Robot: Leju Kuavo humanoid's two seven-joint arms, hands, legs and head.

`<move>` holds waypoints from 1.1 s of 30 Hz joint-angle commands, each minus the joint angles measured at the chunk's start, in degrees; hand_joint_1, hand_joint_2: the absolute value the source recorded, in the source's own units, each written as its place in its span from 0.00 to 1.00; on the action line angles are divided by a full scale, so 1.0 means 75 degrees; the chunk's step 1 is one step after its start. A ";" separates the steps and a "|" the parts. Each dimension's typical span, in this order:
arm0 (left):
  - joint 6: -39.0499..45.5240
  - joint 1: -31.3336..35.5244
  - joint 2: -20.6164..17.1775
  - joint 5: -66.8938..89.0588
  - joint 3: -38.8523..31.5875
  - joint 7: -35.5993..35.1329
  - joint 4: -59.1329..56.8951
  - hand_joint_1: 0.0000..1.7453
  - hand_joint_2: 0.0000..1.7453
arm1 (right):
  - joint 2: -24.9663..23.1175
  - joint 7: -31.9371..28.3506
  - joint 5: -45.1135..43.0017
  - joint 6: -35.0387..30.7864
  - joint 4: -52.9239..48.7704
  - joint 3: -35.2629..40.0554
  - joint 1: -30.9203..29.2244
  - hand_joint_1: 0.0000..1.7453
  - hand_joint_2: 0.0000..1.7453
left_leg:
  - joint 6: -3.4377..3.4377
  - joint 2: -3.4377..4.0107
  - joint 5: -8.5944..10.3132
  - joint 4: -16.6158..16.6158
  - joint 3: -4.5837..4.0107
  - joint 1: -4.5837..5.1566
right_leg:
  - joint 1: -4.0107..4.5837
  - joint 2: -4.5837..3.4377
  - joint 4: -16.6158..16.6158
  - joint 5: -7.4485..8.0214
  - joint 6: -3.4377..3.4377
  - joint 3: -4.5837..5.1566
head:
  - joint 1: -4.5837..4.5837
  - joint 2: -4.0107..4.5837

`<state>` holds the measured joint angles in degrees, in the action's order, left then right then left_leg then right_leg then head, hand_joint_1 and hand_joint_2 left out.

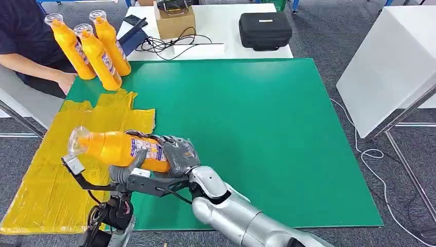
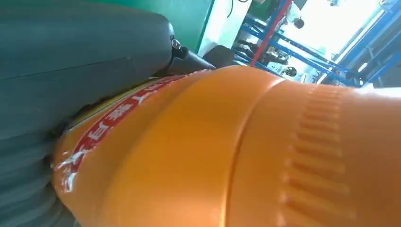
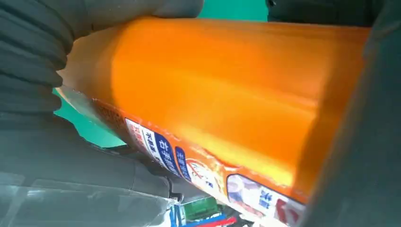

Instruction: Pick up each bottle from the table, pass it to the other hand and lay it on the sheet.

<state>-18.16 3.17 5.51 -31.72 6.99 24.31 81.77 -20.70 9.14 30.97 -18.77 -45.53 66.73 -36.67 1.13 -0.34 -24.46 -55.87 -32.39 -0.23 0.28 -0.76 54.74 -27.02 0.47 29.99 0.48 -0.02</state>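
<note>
Right robot hand [image 1: 177, 154] gripped the base end of an orange plastic bottle with a clear cap [image 1: 115, 148], held sideways over the near-left corner of the green table [image 1: 267, 134]. Left robot hand [image 1: 131, 172] wrapped the bottle's body from underneath, so both held it. Crinkled yellow plastic sheet [image 1: 46, 175] lay just left of the hands. Three more upright orange bottles [image 1: 92, 46] stood far beyond them, beside a person's hand [image 1: 66, 82].

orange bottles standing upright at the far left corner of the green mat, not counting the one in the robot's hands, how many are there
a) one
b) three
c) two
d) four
b: three orange bottles stand clustered on the green mat beside the person's hand.
</note>
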 commanded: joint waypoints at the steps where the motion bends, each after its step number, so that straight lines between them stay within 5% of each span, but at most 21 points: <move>1: 0.0293 -0.0436 -0.0004 0.0249 -0.0623 0.0286 0.0915 1.00 1.00 | 0.0093 -0.0359 -0.0468 0.0142 0.0135 0.1421 -0.0162 1.00 1.00 | -0.0005 0.0009 -0.0010 0.0005 0.0023 -0.0008 | 0.0008 0.0000 -0.0012 -0.0005 0.0006 -0.0025 | -0.0003 0.0000; 2: 0.0405 -0.0742 0.0046 0.0374 -0.0497 0.0325 0.1237 1.00 1.00 | 0.0093 -0.0584 -0.0546 -0.0001 0.0474 0.1187 -0.0326 1.00 1.00 | -0.0007 0.0011 -0.0019 0.0002 0.0036 -0.0014 | 0.0015 0.0001 -0.0016 -0.0010 0.0009 -0.0041 | 0.0000 0.0000; 3: 0.0460 -0.0908 0.0020 0.0419 -0.0412 0.0373 0.1379 1.00 1.00 | 0.0093 -0.0730 -0.0573 -0.0124 0.0657 0.0932 -0.0396 0.40 1.00 | -0.0003 0.0005 -0.0010 0.0003 0.0020 -0.0006 | 0.0007 0.0006 -0.0011 -0.0006 0.0008 -0.0023 | -0.0003 0.0000; 4: 0.0457 -0.0963 -0.0007 0.0421 -0.0351 0.0403 0.1408 1.00 1.00 | 0.0093 -0.0816 -0.0577 -0.0154 0.0817 0.0636 -0.0447 0.00 1.00 | -0.0005 0.0002 -0.0017 0.0000 0.0033 -0.0013 | 0.0013 0.0012 -0.0016 -0.0011 0.0011 -0.0042 | 0.0000 0.0000; 5: 0.0401 -0.0923 -0.0042 0.0419 -0.0304 0.0420 0.1348 1.00 1.00 | 0.0093 -0.1009 -0.0400 -0.0178 0.0925 0.0059 -0.0482 0.00 1.00 | -0.0002 -0.0004 -0.0009 0.0001 0.0020 -0.0007 | 0.0008 0.0014 -0.0013 -0.0007 0.0009 -0.0027 | -0.0003 0.0000; 6: 0.0373 -0.0846 -0.0044 0.0415 -0.0320 0.0433 0.1289 1.00 1.00 | 0.0124 -0.1112 -0.0192 -0.0153 0.0882 -0.0481 -0.0448 0.00 0.00 | -0.0002 -0.0005 -0.0012 -0.0001 0.0029 -0.0009 | 0.0009 0.0019 -0.0013 -0.0011 0.0012 -0.0037 | -0.0003 0.0000; 15: 0.1938 -0.0513 -0.0138 0.2845 -0.1079 0.1092 0.1416 1.00 1.00 | 0.1893 -0.1562 0.0492 0.1586 -0.4523 -0.4856 0.1691 0.00 0.00 | 0.0000 -0.0057 0.0003 -0.0007 -0.0007 -0.0008 | 0.0006 0.0053 -0.0010 -0.0004 0.0010 -0.0017 | -0.0003 0.0000; 22: 0.2032 -0.0521 -0.0174 0.3046 -0.1044 0.1260 0.1376 1.00 1.00 | 0.1773 -0.1706 0.0676 0.1558 -0.4660 -0.5076 0.1935 0.00 0.00 | -0.0001 -0.0047 -0.0004 -0.0007 0.0006 0.0003 | -0.0009 0.0042 -0.0012 -0.0004 0.0008 -0.0025 | -0.0003 0.0000; 27: 0.2664 -0.0328 -0.0424 0.3699 -0.0889 0.1598 0.1170 1.00 1.00 | 0.2494 -0.1935 0.0321 0.1352 -0.5736 -0.5656 0.2717 0.00 0.00 | -0.0001 -0.0085 -0.0002 -0.0002 0.0017 -0.0004 | -0.0004 0.0087 -0.0025 -0.0012 0.0011 -0.0046 | 0.0000 0.0000; 33: 0.4746 0.0012 -0.0613 0.5716 -0.0359 0.2093 0.0967 1.00 1.00 | 0.2717 -0.2123 -0.0056 0.1359 -0.5638 -0.5867 0.2819 0.00 0.00 | 0.0001 -0.0058 -0.0001 -0.0003 0.0014 0.0004 | -0.0011 0.0058 -0.0017 -0.0006 0.0013 -0.0034 | -0.0003 0.0000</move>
<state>4.29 -1.20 3.46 -2.14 0.18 37.66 92.85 -5.81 -5.55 33.00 -8.59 -85.05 26.47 -16.86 1.14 -0.55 -24.46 -55.92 -32.40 -0.17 0.17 -0.64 54.71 -27.02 0.48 29.98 0.46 -0.02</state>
